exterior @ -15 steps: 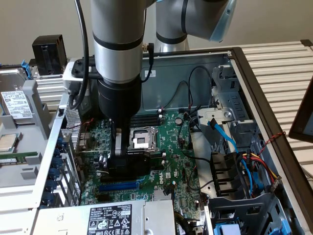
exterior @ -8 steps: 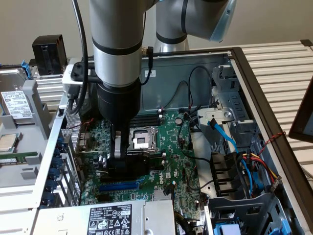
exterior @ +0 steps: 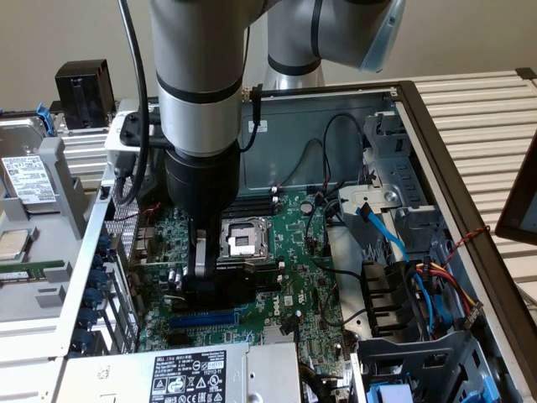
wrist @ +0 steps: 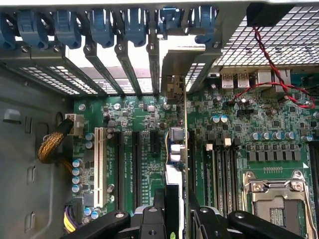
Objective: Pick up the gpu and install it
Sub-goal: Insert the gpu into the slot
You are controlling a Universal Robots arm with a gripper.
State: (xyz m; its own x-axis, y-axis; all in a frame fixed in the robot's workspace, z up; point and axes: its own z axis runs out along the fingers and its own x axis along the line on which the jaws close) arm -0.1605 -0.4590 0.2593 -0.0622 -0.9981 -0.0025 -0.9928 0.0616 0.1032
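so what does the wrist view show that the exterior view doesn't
Wrist view: the gpu edge-on in the gripper, its bracket by the rear slot openings, and a white slot. Exterior view: the arm, the power supply and a blue cable. Both: the motherboard and the CPU socket.

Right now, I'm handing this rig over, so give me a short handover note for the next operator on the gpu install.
The hand is shut on the gpu, down inside the case.
The gpu stands on edge over the motherboard by its expansion slots, silver bracket at the rear slot openings.
Done: picked up, at the slots.
Left: not released; full seating cannot be told.
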